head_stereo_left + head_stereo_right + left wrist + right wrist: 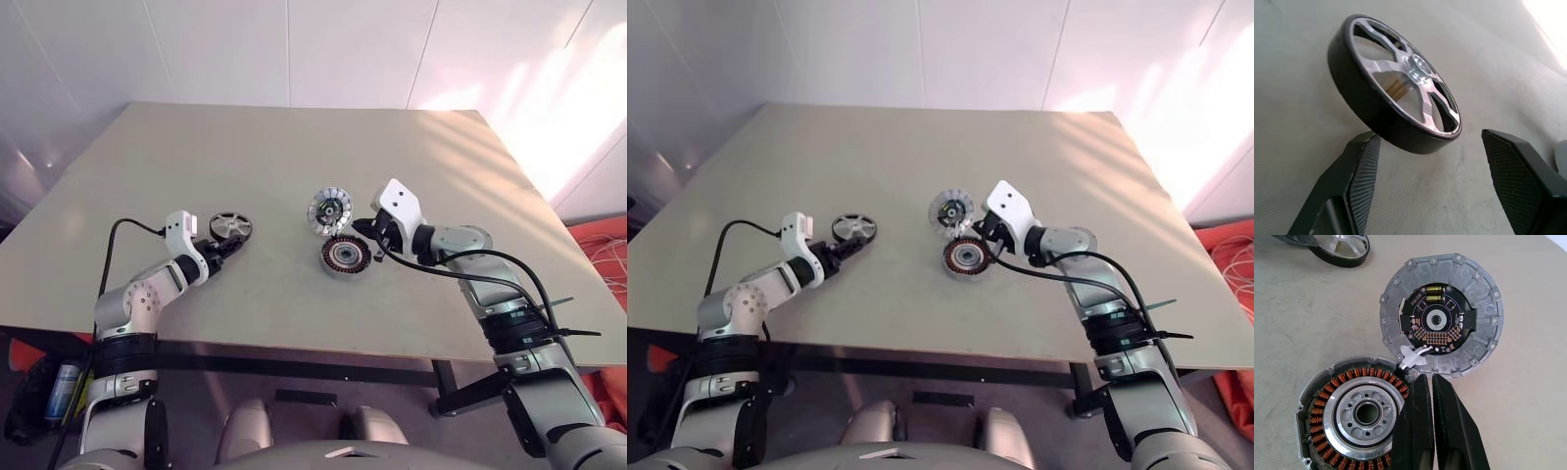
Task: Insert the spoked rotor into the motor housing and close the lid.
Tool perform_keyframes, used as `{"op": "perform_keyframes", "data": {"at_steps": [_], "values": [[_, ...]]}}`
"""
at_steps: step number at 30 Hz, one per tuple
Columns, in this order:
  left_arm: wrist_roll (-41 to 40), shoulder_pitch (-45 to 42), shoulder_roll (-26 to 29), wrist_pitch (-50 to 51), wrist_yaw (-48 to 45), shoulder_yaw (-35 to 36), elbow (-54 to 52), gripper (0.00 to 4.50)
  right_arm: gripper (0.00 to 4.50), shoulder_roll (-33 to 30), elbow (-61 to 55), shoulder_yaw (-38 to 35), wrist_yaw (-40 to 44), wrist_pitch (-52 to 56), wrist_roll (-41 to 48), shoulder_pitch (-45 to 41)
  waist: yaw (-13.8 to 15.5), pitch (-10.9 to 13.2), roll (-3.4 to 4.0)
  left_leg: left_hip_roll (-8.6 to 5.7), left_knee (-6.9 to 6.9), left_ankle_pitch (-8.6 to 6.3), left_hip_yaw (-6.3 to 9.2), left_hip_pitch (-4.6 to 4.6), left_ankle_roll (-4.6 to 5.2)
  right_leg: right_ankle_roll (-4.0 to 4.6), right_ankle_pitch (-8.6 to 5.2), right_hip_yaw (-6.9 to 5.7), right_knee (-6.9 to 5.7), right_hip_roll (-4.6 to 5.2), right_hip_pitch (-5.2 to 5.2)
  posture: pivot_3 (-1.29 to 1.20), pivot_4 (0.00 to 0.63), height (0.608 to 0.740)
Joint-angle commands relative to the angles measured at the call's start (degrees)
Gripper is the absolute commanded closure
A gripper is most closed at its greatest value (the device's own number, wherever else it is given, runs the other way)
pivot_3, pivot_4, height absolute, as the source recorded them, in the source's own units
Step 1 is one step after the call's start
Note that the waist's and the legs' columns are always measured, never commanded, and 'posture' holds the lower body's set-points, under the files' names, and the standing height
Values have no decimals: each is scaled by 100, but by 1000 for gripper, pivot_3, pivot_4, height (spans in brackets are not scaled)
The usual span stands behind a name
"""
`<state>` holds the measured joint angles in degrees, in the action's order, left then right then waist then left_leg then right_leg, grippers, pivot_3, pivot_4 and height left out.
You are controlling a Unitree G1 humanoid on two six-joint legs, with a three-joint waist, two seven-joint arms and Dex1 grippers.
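The spoked rotor [230, 227], a small wheel with a dark rim and shiny silver spokes, lies on the table [294, 147] at the left. My left gripper [219, 244] stands open right in front of it, one finger on each side of its near rim, not clamping it. The motor housing [345, 257], a dark ring of coppery windings around a pale metal centre, rests at mid-table. Touching its far edge lies the lid [330, 209], a segmented silver disc with a dark circuit board in the middle. My right gripper [1427, 379] is shut, empty, its tips where housing and lid meet.
The beige table ends in a front edge close to me, and a white wall rises behind it. Bare tabletop stretches between the rotor and the housing. Orange material and loose cables [607, 255] lie on the floor off the right side.
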<state>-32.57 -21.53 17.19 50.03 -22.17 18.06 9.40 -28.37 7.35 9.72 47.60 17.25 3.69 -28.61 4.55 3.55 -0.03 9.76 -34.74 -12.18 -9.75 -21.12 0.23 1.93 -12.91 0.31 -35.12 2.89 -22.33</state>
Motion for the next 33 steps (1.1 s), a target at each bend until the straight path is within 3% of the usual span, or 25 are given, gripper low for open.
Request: {"op": "perform_keyframes", "data": {"at_steps": [1, 33], "values": [[-78, -132, -32, -38, -48, -4, 26, 1016, 4398, -22, -171, -114, -33, -49, 47, -132, 0, 0, 0, 0, 0, 0, 1, 0, 0, 0, 0, -1, 0, 0, 0, 0, 0, 740], [-1080, -383, -587, -377, 720, 1322, 531, 1016, 4398, -28, -218, -71, -38, -65, 8, -107, -31, 3, -4, 1, 0, 0, 5, -6, 2, 0, 0, -8, 11, 0, 2, 0, 0, 740]]}}
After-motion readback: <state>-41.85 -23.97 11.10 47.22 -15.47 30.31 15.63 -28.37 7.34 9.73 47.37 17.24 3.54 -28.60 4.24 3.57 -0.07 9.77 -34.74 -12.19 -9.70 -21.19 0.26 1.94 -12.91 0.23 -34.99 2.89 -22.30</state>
